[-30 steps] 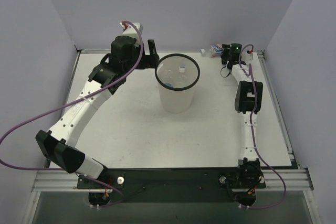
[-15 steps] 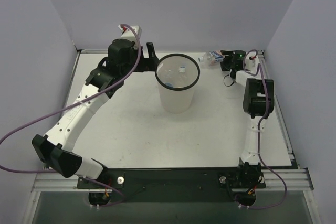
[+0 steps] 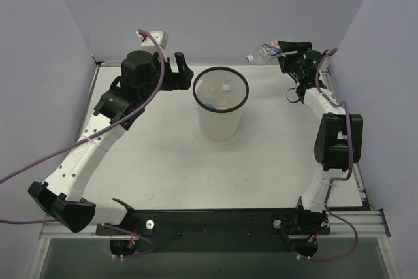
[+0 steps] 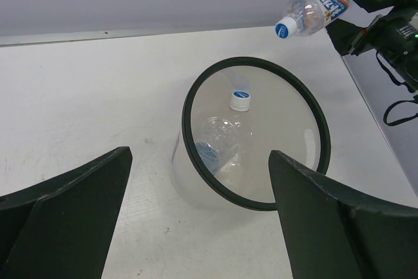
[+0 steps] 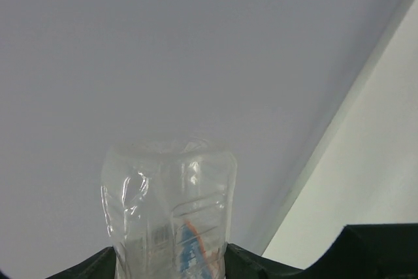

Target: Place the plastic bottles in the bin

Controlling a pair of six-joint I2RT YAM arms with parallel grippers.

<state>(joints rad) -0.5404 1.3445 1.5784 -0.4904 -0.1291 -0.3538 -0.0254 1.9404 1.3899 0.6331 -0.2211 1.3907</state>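
Right gripper is clamped on the last bottle at its base end, holding it clear of the table near the far right corner.
Held this way, the bottle points cap-first and slightly downward toward the bin, which looks suited to dropping it in neck first. It is not yet over the rim; open air lies between them, and the back wall is close behind. Two bottles already lie inside the bin. Left gripper, spread wide and empty, hovers just left of the bin, leaving the right side free for the approach.
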